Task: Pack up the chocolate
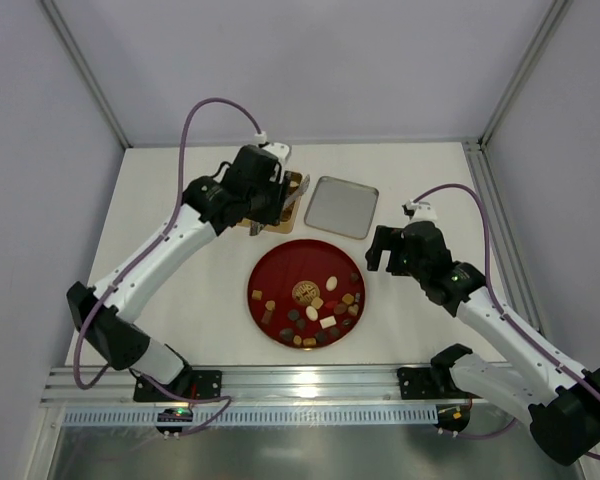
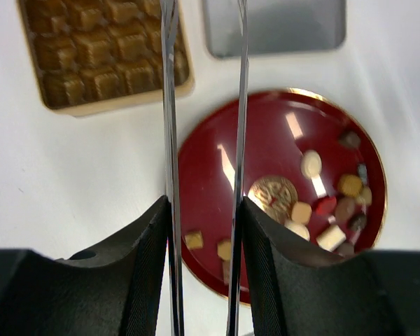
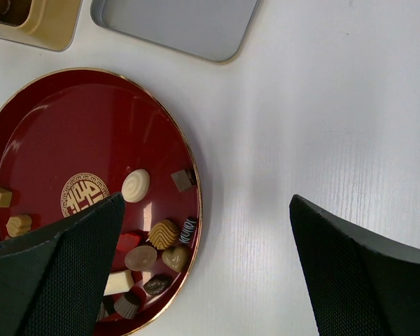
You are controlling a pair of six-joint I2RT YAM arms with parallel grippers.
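Hovering above the tin (image 2: pixel 119 101), the left tool (image 1: pixel 258 226) has its thin blades a narrow gap apart with nothing between them. Right tool (image 1: pixel 377 248) stands wide and empty, right of the plate (image 1: pixel 290 265). Chocolate (image 1: pixel 327 322) lies on the plate, mostly its near-right half. Lid (image 1: pixel 341 207) lies on the surface (image 1: pixel 430 180), just right of the tin.

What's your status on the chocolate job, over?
Left gripper holding open, empty tongs, by the tin. Right gripper open, empty, beside the plate. Chocolates loose on the plate. Lid off, nothing blocking.
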